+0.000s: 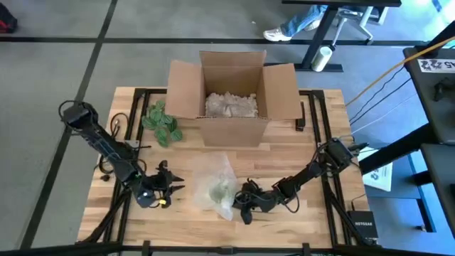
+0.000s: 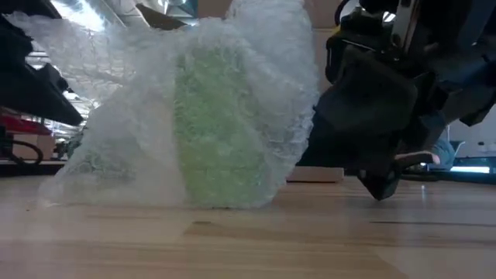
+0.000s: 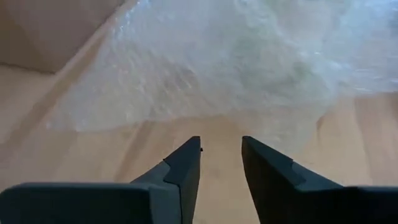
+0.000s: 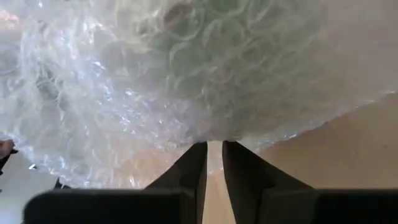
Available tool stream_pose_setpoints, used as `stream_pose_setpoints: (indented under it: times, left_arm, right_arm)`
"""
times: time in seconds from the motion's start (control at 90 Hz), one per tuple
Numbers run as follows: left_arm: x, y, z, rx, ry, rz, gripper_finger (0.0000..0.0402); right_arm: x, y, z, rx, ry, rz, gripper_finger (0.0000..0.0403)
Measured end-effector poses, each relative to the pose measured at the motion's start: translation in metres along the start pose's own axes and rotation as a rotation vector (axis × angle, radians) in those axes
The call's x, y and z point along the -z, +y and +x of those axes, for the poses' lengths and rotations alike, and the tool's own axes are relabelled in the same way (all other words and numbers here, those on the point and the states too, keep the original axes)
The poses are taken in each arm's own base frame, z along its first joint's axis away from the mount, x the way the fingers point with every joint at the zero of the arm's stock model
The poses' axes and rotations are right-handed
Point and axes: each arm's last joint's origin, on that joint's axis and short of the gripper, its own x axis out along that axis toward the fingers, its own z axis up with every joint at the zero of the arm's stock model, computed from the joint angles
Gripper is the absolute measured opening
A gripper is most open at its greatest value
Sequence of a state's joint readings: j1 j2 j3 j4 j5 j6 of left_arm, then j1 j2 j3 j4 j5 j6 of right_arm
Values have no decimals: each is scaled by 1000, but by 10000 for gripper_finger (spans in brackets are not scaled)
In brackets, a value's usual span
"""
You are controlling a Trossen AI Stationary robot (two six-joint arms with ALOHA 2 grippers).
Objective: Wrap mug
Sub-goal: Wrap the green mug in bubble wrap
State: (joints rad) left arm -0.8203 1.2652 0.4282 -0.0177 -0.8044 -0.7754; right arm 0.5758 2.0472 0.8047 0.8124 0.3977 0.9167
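A green mug (image 2: 213, 132) stands on the table under a loose sheet of clear bubble wrap (image 1: 215, 186), which is draped over it with its edges lying on the wood (image 2: 116, 194). My left gripper (image 3: 221, 144) is low over the table on the wrap's left and open, with bare wood between its fingers and the wrap (image 3: 236, 68) just ahead. My right gripper (image 4: 214, 145) is at the wrap's right near edge (image 1: 240, 203), its fingers only a narrow gap apart. My right gripper has its fingertips (image 4: 200, 149) right at the bubble wrap's edge (image 4: 214, 137), coming in low from the table's right. Bare wood shows in the gap between the fingers. I cannot tell whether the tips touch the wrap.
An open cardboard box (image 1: 231, 96) with white packing fill stands at the table's far middle. A green leafy sprig (image 1: 162, 122) lies left of the box. Bare wood lies along the near edge (image 1: 213, 231). Cables and a black device (image 1: 362, 226) are at the right.
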Motion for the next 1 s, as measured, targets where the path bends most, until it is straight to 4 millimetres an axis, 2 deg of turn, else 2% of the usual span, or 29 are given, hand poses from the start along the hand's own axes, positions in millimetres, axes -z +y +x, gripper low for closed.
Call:
stream_pose_setpoints:
  times: [0.233,0.422,0.678,1.0]
  left_arm:
    - [-8,10,16,2,64,-17,101]
    - [-16,4,25,59,0,0,101]
    - [-20,2,28,165,34,-28,101]
    - [-47,-12,25,254,-124,-28,58]
  right_arm:
    - [0,0,0,-1,0,0,37]
    - [0,0,0,-4,4,-1,37]
    - [0,1,0,-13,12,-4,37]
    - [0,1,0,-14,15,-9,37]
